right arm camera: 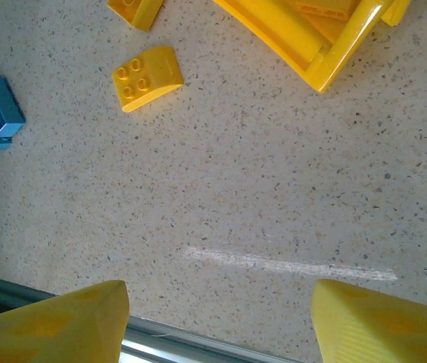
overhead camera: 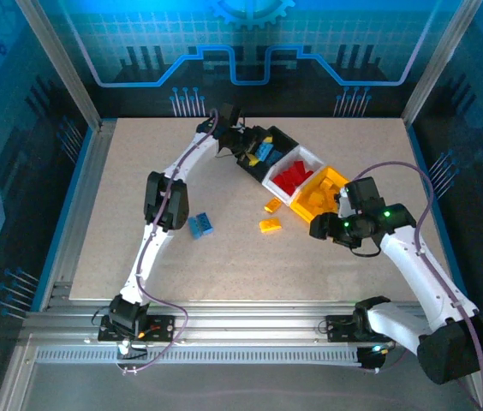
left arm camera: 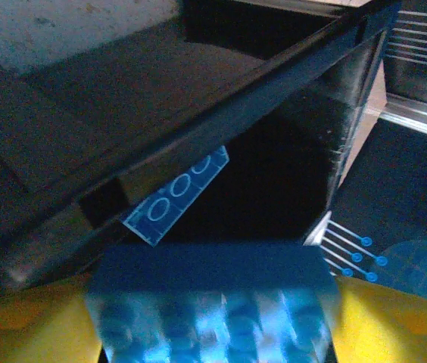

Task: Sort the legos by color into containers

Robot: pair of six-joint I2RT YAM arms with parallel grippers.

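Left arm: extended across the worktop (overhead camera: pixel 139 171) to the black bin (overhead camera: pixel 283 135), the far unit in a joined row of three bins.

Left claw (overhead camera: pixel 243 144): positioned over the black bin. In the left wrist view, a blue brick (left arm camera: pixel 210 299) sits between the yellow fingers (left arm camera: pixel 24 325), close to the lens and blurred. Whether the fingers clamp it or only flank it cannot be told.

Black bin contents: a flat blue plate (left arm camera: pixel 176 204) lies inside, against the near wall.

White bin (overhead camera: pixel 308 157): middle unit, contains red bricks (overhead camera: pixel 291 178).

Yellow bin (overhead camera: pixel 331 178): near unit, contains yellow-orange bricks.

Right claw (overhead camera: pixel 320 229): positioned just beside the near corner of the yellow bin. The fingers stand well apart with bare worktop between them; nothing is held.

Loose bricks on the worktop:
- One curved yellow brick (right arm camera: pixel 147 77) and a second yellow brick (right arm camera: pixel 134 9), both near the yellow bin.
- One blue brick cluster (overhead camera: pixel 200 225), beside the left arm's elbow, well apart from the bins.
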